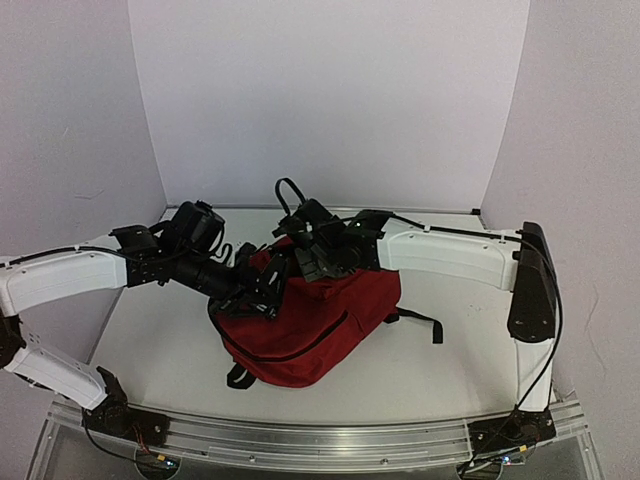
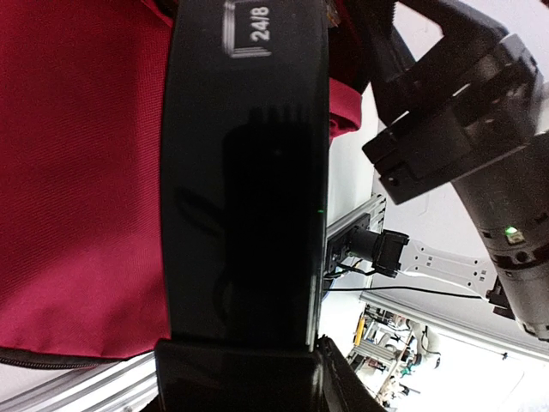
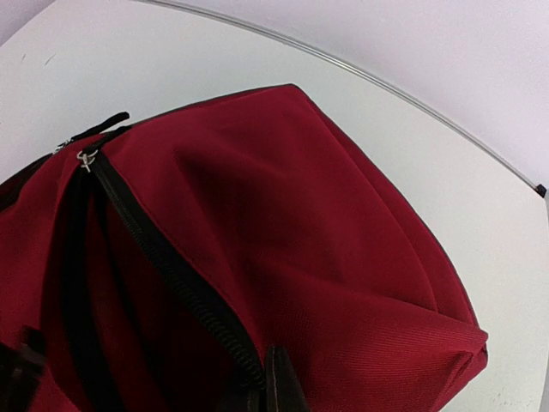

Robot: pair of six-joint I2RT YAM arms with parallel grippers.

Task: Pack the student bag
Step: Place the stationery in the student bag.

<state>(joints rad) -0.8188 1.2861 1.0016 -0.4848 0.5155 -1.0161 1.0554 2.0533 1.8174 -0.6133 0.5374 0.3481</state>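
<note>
Glossy black slab point(image 2: 244, 172), printed "24/8" at its far end, fills the middle of the left wrist view. It is held up over red fabric, and its near end sits in the left tool point(image 1: 256, 292), whose jaws are closed on it partway. The student bag point(image 1: 320, 320) lies at the middle of the white tabletop point(image 1: 450, 365), slumped on its side with a long black pocket zipper point(image 1: 322, 338) facing up. One black strap point(image 1: 425, 322) trails off to its right and another loop pokes out at its near left corner. Both arms reach in from either side and meet over the bag's far side.

Seen from the right wrist, the right tool point(image 3: 273, 388) has its fingers pressed together right at the black zipper track point(image 3: 163, 257) that runs across the red cloth. Whether they pinch any of it, I cannot tell. A small silver pull point(image 3: 84, 158) sits at the far end of that track.
</note>
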